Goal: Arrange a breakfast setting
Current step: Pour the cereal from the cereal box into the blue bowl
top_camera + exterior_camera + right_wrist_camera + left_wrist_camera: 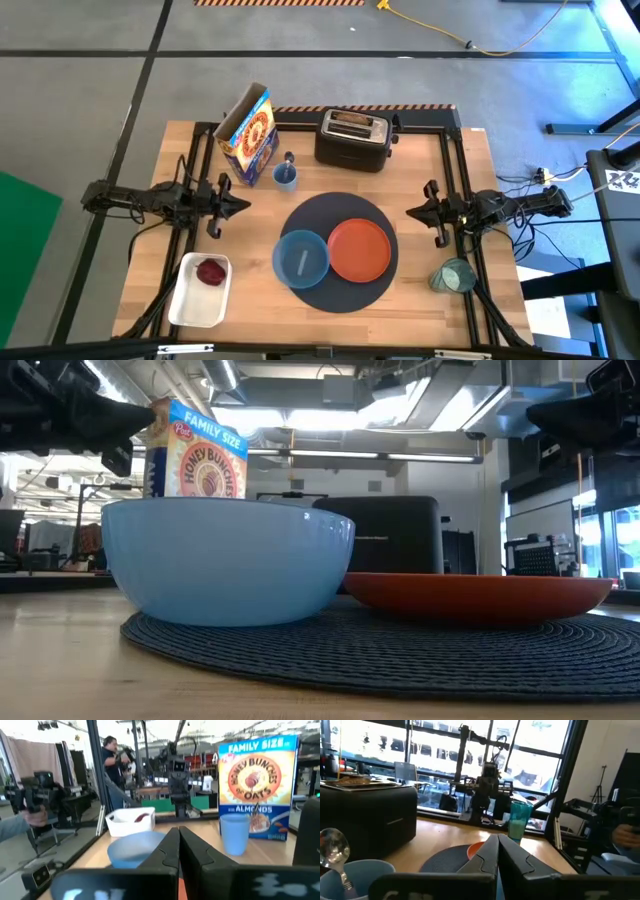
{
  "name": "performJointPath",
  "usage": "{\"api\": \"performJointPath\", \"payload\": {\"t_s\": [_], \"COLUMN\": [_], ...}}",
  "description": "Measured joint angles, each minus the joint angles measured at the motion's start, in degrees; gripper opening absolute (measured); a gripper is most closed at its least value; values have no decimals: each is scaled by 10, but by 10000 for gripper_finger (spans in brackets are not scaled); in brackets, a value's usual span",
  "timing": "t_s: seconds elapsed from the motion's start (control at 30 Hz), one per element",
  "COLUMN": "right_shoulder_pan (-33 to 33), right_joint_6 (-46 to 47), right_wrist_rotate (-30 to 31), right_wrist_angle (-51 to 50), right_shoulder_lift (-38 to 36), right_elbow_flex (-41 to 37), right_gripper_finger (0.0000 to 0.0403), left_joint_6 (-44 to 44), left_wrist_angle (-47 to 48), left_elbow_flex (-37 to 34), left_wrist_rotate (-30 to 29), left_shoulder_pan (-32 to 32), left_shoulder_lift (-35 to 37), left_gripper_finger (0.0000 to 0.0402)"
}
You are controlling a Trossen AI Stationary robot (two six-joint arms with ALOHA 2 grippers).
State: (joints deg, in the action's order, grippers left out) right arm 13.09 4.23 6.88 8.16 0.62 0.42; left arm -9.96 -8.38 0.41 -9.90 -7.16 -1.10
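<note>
Wood tabletop point(420, 180) here, and we've got the large dark round placemat point(337, 206) sitting in the middle of it. On the mat the blue bowl point(301, 258) sits on the left-arm side and the orange plate point(359, 249) right beside it, rims just about touching. The teal glass point(453, 276) stands off the mat near the right front corner. Small red fruit point(210, 271) is in the white tray point(188, 306) at the left front corner. Toast slice point(349, 117) is poking out of the black toaster point(352, 140) at the back edge, and the metal spoon point(289, 161) stands in a small blue cup point(285, 177) next to the cereal box point(250, 130).

Left gripper point(243, 207) hangs over the left side of the tabletop, well apart from the mat, with its fingers point(485, 862) pressed together on nothing. Right gripper point(413, 211) mirrors it on the right, just beside the mat's edge, fingers point(167, 852) also pressed together and holding nothing
</note>
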Motion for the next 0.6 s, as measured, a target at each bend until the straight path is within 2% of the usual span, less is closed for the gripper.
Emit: {"api": "performJointPath", "payload": {"t_s": [0.17, 0.23, 0.33, 0.43, 0.5, 0.6], "right_shoulder_pan": [0, 0, 0, 0, 0, 0], "right_joint_6": [0, -4, -11, -34, -45, -46], "right_wrist_rotate": [0, 14, 102, 204, 231, 239], "right_wrist_angle": [-6, -2, 32, 47, 46, 47], "right_shoulder_lift": [0, 0, 0, 0, 0, 0], "right_elbow_flex": [0, 0, 0, 0, 6, 15], "right_gripper_finger": [0, 0, 0, 6, 21, 62], "left_joint_6": [4, 34, 55, 58, 52, 11], "left_wrist_angle": [1, 1, 1, 1, 9, 43], "left_elbow_flex": [0, 0, 0, 0, 6, 43], "left_wrist_rotate": [-63, -98, -174, -203, -208, -206], "left_shoulder_pan": [0, 0, 0, 0, 0, -7], "left_shoulder_lift": [0, 0, 0, 0, 0, -4], "left_gripper_finger": [2, 2, 3, 13, 22, 32]}}
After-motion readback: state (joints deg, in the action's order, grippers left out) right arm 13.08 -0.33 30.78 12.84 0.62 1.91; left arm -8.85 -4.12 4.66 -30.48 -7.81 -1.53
